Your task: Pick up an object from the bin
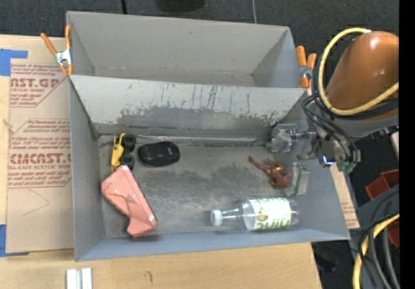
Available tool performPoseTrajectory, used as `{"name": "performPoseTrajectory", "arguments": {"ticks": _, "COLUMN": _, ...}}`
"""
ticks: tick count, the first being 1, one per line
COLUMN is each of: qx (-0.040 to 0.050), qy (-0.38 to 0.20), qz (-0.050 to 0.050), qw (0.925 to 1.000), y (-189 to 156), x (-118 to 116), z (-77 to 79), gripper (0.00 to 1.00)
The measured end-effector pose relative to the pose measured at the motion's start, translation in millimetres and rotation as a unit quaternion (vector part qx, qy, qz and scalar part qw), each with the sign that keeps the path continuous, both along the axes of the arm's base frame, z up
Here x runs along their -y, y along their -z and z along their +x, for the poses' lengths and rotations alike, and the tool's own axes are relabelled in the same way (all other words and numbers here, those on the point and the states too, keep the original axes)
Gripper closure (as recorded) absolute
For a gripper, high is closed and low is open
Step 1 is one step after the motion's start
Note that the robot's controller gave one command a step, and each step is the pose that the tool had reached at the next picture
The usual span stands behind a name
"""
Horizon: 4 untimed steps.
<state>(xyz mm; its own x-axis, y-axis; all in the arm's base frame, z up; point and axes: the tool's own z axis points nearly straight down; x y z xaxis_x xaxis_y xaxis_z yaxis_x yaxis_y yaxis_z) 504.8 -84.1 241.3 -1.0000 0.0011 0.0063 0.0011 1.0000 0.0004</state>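
Leftmost in the grey bin [194, 103] lie a small yellow-and-black piece [118, 150], too small to make out, and a stiff pink object [128, 200]. Next comes a black oval thing [159, 153] near the back wall. Along the front edge a clear bottle [256, 214] lies on its side. By the right wall, a reddish-brown twisted thing [272, 171] sits just beside the pincer [297, 171]; whether it is open or closed, I cannot tell.
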Motion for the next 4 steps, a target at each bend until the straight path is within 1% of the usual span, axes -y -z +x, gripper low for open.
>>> {"name": "performPoseTrajectory", "arguments": {"ticks": 1, "qx": 0.0042, "qy": -0.001, "qz": 0.000, "qw": 1.0000, "y": -5, "x": -1, "z": 1.6, "gripper": 0.00}}
{"name": "performPoseTrajectory", "arguments": {"ticks": 2, "qx": 0.0056, "qy": -0.052, "qz": 0.000, "qw": 0.9986, "y": 53, "x": 3, "z": -6.1, "gripper": 0.00}}
{"name": "performPoseTrajectory", "arguments": {"ticks": 3, "qx": 0.0029, "qy": -0.081, "qz": 0.000, "qw": 0.9967, "y": 82, "x": 16, "z": -24.1, "gripper": 0.00}}
{"name": "performPoseTrajectory", "arguments": {"ticks": 4, "qx": 0.0021, "qy": -0.148, "qz": 0.001, "qw": 0.9890, "y": 109, "x": 28, "z": -26.1, "gripper": 0.00}}
